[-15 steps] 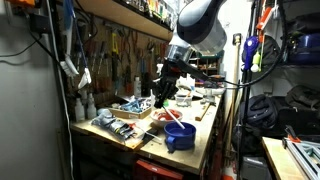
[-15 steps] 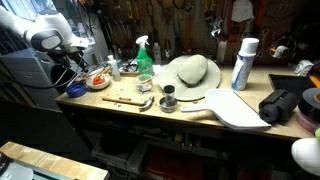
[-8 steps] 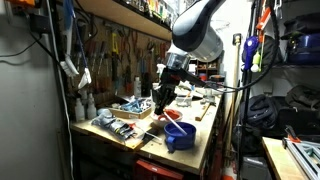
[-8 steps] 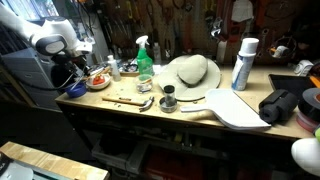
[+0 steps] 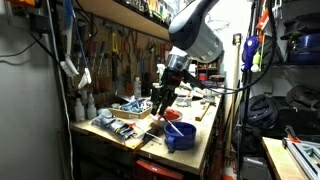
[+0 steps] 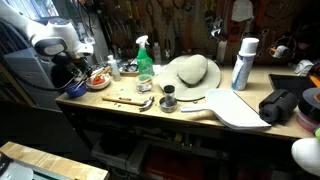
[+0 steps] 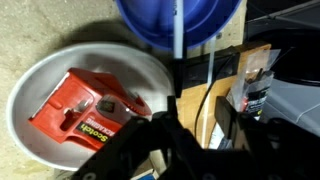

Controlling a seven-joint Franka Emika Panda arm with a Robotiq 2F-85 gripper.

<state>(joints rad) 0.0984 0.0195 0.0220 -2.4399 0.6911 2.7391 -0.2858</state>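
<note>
i have the jaws hovering low over the white dish (image 7: 40,80). they stand apart with bare wood showing between them and grip nothing. a red tape dispenser (image 7: 85,112) lies tilted inside the dish, just beside one dark finger and not touching it. the dish sits near the end edge of the tabletop (image 6: 100,103). the blue bowl (image 7: 150,20) stands just beside it at the front corner (image 6: 72,90).

gripper (image 5: 159,105): is descending over the bench (image 5: 205,132) | is closing in above the white bowl (image 7: 40,80) holding the red tape dispenser (image 7: 85,108)
</note>
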